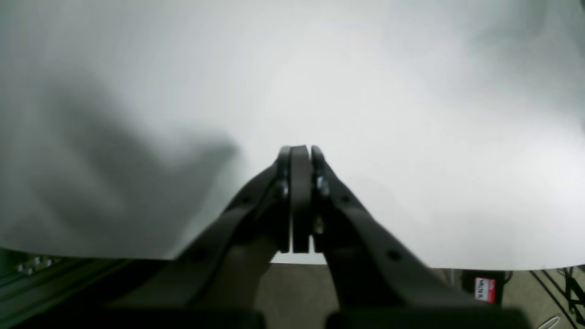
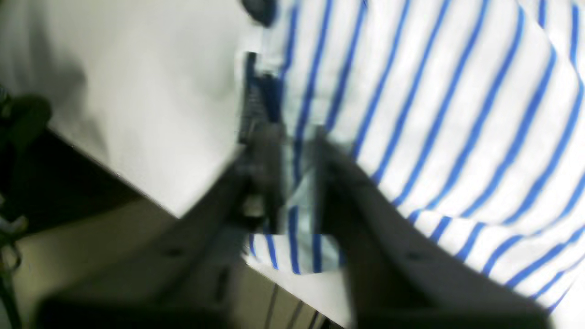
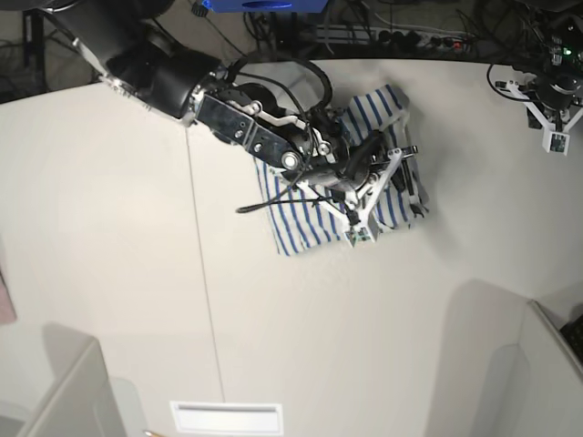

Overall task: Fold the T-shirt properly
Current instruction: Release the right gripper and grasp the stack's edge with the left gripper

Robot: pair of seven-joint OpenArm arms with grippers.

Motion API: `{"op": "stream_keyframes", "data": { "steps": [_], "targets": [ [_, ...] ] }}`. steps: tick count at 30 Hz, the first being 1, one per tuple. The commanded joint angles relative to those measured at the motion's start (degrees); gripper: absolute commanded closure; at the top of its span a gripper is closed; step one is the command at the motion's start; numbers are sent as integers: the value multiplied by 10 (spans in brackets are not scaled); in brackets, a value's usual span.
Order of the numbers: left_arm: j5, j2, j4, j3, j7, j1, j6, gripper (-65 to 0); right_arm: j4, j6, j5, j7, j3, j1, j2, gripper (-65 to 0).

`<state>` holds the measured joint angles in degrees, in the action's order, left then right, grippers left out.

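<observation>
Right end effector above the T-shirt, left one idle at the counter's far right corner

The T-shirt (image 3: 342,177) lies bunched near the counter's far edge, directly under the right end effector (image 2: 299,151), which is still closing, empty (blurred view). The left end effector (image 1: 300,153) is clenched on nothing, well apart.

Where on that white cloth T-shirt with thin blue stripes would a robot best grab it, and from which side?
Probably at an outer edge of the white, blue-striped cloth T-shirt, coming from above. It lies bunched and partly folded on the white table, so only a hem gives thin layers to pinch. The right gripper is well above the cloth, pinching no edge; the left gripper is shut, far away.
</observation>
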<state>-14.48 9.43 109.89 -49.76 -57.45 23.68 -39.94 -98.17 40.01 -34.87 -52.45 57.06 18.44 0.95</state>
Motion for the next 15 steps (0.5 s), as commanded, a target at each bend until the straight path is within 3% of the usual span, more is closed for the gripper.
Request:
{"op": "stream_keyframes", "data": {
  "steps": [1,7,9,13,14,15],
  "targets": [
    [-2,-1,11,-3,7,-1,-1,0,-15,0,21,9,-16,-1,0,0],
    [-3,-62,16,-3,6,-25,-1,0,-71,0,150,15,-102,-91,41,0],
    [-10,-85,16,-3,6,-39,-1,0,-88,0,171,15,-139,-111,54,0],
    [-81,-110,15,-3,-1,-54,-1,0,-108,0,177,15,-226,-148,74,0],
    [-105,-114,15,-3,-25,-59,-1,-16,-108,0,176,15,-241,-155,80,0],
    [-129,-116,15,-4,-60,-71,-1,-118,-108,0,176,15,-255,-161,85,0]
  ]
}}
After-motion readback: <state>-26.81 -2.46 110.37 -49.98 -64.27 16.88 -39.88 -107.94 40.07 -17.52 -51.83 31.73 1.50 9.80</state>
